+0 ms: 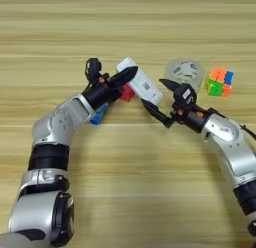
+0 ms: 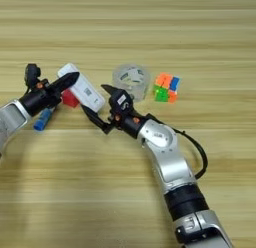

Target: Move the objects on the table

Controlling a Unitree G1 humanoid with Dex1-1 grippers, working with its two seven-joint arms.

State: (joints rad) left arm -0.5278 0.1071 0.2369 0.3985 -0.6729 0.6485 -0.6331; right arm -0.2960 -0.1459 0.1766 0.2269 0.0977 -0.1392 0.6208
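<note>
Grippers are meeting near table (image 1: 128, 192) centre. Left gripper (image 1: 111, 77) is keeping fingers shut, grasping nothing, one fingertip lying over white box (image 1: 142, 83), red cube (image 1: 128, 93) just beside. Blue-capped glue stick (image 1: 99, 115) is peeking under left wrist. Right gripper (image 1: 157, 97) is gaping, empty, beside box end. Tape roll (image 1: 185, 73) and puzzle cube (image 1: 220, 82) are sitting further right.

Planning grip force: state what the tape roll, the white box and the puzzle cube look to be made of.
Tape roll: clear glossy plastic film, since the table shows through it. White box: probably matte card or plastic, flat-faced with a printed label. Puzzle cube: likely hard plastic, with bright coloured tiles.
</note>
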